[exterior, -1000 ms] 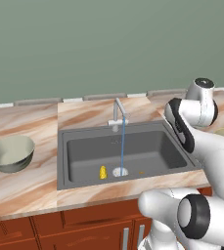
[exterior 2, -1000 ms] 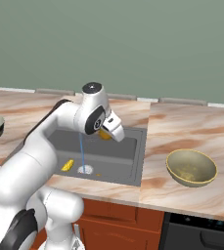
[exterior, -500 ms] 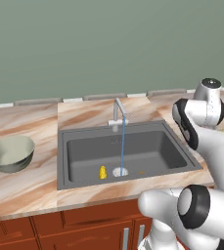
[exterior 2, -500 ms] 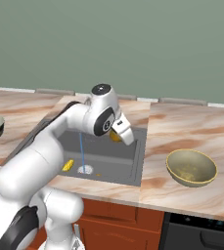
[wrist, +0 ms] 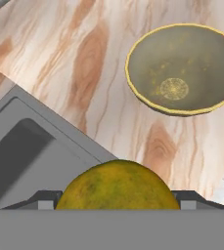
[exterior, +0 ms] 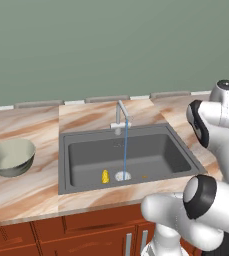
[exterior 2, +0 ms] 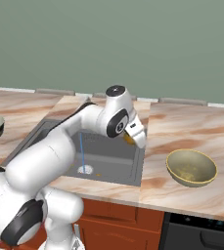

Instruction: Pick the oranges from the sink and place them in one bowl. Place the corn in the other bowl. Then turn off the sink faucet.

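The claw is clenched on an orange, which sits between the two dark tips at the 6 o'clock edge of the hand view. In the right base view the claw hangs over the right rim of the sink, with a sliver of orange peel visible beneath the white hand.

The olive bowl stands on the counter at 1 o'clock from the held fruit in the hand view, well apart from it; in the right base view it lies at 4 o'clock from the claw, near the sink's right edge.

Down in the basin, the corn lies just beside the pale drain, at its 9 o'clock. A thin blue stream of water falls from the faucet onto the drain. A small orange speck lies at the drain's 3 o'clock, too small to tell.

The pale bowl rests on the counter at 9 o'clock from the sink, well apart.
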